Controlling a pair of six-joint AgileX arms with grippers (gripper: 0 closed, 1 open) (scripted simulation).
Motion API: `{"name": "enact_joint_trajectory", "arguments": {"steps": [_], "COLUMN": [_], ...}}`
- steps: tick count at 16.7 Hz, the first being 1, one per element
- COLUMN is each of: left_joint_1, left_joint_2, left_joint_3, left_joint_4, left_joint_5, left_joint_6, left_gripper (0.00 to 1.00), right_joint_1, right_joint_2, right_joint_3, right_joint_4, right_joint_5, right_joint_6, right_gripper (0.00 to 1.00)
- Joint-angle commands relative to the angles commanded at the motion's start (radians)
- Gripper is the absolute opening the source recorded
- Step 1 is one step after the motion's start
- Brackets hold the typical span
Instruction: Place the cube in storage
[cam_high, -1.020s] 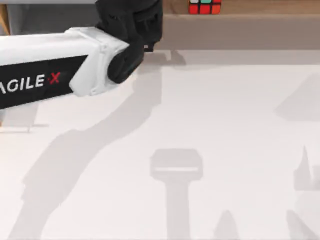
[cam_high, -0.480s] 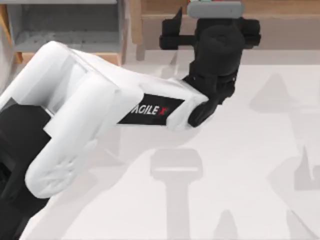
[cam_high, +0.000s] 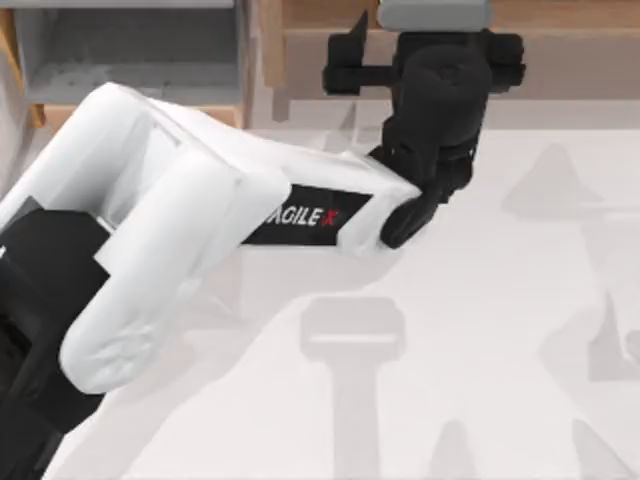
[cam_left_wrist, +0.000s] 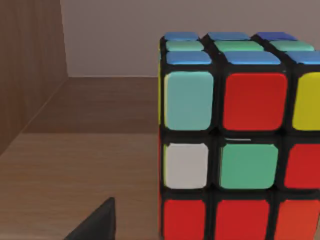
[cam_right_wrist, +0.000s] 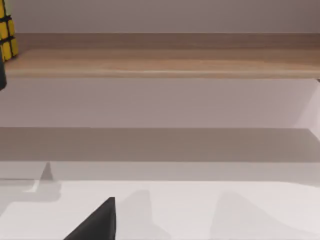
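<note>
The cube (cam_left_wrist: 235, 140) stands on the brown wooden shelf (cam_left_wrist: 80, 165) and looms close in the left wrist view, showing red, white, green, yellow and blue stickers. My left gripper (cam_high: 430, 30) reaches over the shelf at the table's far middle and is open. One dark fingertip (cam_left_wrist: 95, 225) sits beside the cube, clear of its edge. From above, the left wrist hides the cube. Storage (cam_high: 120, 50), grey inside with tan wood edges, is at the far left. In the right wrist view, a dark fingertip (cam_right_wrist: 95, 225) of my right gripper hangs over the white table.
The long shelf (cam_high: 560, 15) runs along the far edge, raised above the table (cam_high: 500, 300). My left arm's white links (cam_high: 170, 240) stretch across the left half. The right wrist view catches a yellow edge of the cube (cam_right_wrist: 6, 30) on the shelf (cam_right_wrist: 165, 62).
My left arm has swung rightward along the far edge and settled over the cube, which now lies hidden under the wrist from above. In the last half second it barely shifted.
</note>
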Motion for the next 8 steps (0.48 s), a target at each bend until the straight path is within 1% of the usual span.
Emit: {"name": "enact_joint_trajectory", "arguments": {"steps": [8], "left_joint_1": [0.060], "left_joint_2": [0.131], "left_joint_3": [0.252], "left_joint_4": [-0.121], "left_joint_5": [0.062], "left_joint_6": [-0.003], "left_gripper": [1.00], "right_joint_1": [0.000], "right_joint_2": [0.000], "right_joint_3": [0.000], "right_joint_4": [0.000], "right_joint_5": [0.000], "right_joint_6": [0.000], "right_gripper": [1.00]}}
